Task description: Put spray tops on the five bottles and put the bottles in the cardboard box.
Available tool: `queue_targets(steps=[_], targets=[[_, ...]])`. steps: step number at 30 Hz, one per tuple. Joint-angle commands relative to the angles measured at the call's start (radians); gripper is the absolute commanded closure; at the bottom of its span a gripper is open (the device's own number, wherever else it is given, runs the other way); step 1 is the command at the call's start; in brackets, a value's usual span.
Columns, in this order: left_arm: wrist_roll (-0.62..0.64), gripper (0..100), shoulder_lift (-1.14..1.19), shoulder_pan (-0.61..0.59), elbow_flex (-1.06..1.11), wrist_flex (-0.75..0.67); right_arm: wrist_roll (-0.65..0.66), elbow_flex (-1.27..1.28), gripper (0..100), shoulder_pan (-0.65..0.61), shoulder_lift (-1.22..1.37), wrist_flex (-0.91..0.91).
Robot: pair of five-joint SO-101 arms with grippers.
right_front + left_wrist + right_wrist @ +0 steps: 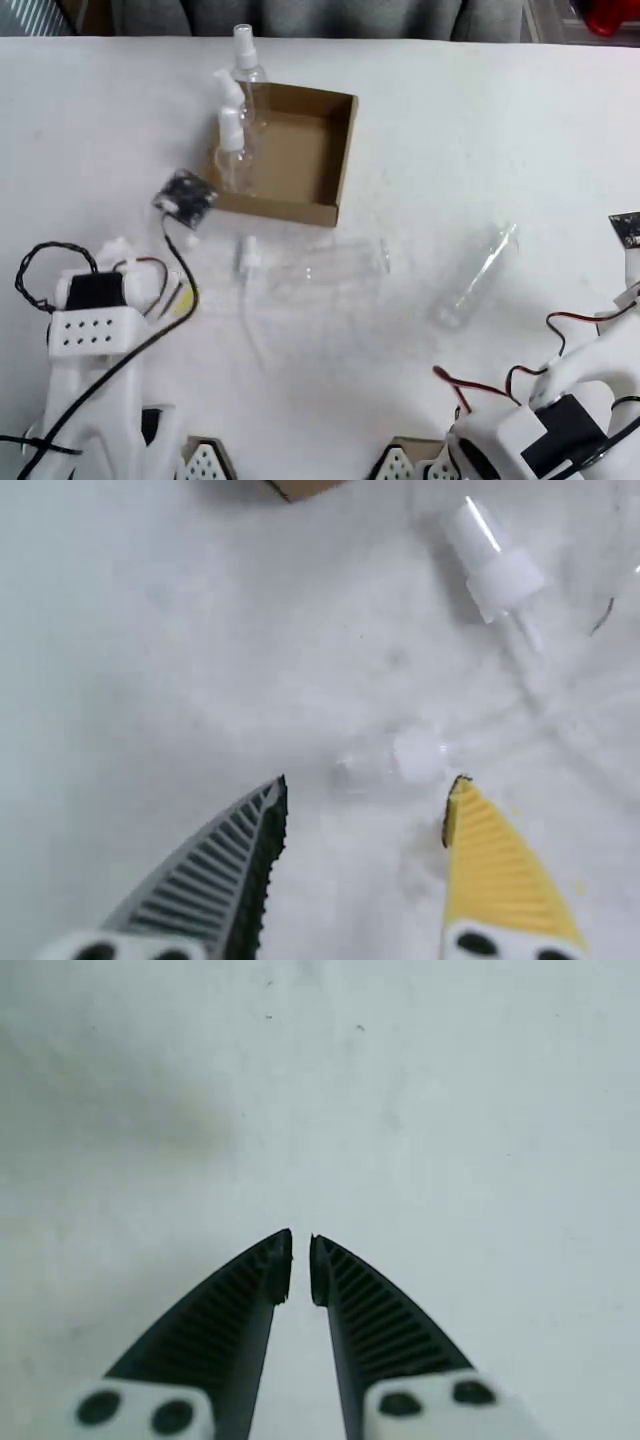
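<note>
A white surface (480, 120) carries an open cardboard box (300, 150) toward its far left part. Three clear bottles with spray tops on stand upright in a row along the box's left wall: a far bottle (245, 60) at the back corner, a middle bottle (233, 98) and a near bottle (232, 150). Whether each one stands inside the wall or just outside it cannot be told. In front of the box a lying bottle (335, 265) rests on its side, without a top, its length running across the surface. A loose spray top (248, 255) lies just beside its left end. Further right, well apart from the box, a slanted bottle (475, 275) lies on its side at an angle, also without a top. The left arm (90, 330) sits at the near left edge. The left end effector (370, 790) is spread wide just above the surface, one finger grey and one yellow. It holds nothing, and a small, pale, blurred thing (400, 758) lies on the surface just beyond its tips. The loose spray top (495, 565) lies further out with its thin tube showing. The right arm (570, 400) sits at the near right edge. The right end effector (300, 1255) is pressed almost together, only a sliver between its black tips, pinching nothing above bare surface.
</note>
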Motion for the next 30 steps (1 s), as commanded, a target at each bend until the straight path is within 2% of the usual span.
queue_targets(steps=[1, 12, 19, 24, 30], targets=[[0.219, 76, -0.035, 0.01, 0.023, 0.017, 0.011, -0.043, 98.4, -0.002, -0.005, 0.01], [0.278, 76, -0.035, 0.015, 0.15, 0.008, 0.011, 0.021, 98.4, -0.028, -0.004, 0.004], [0.287, 94, -0.033, 0.015, 0.166, -0.043, 0.006, 0.034, 98.4, -0.061, -0.005, 0.01], [0.288, 98, -0.024, 0.016, 0.17, -0.068, 0.002, 0.034, 98.4, -0.061, -0.005, 0.012], [0.29, 98, 0.222, 0.016, 0.074, -0.071, 0.002, 0.034, 98.4, -0.082, -0.008, 0.015]])
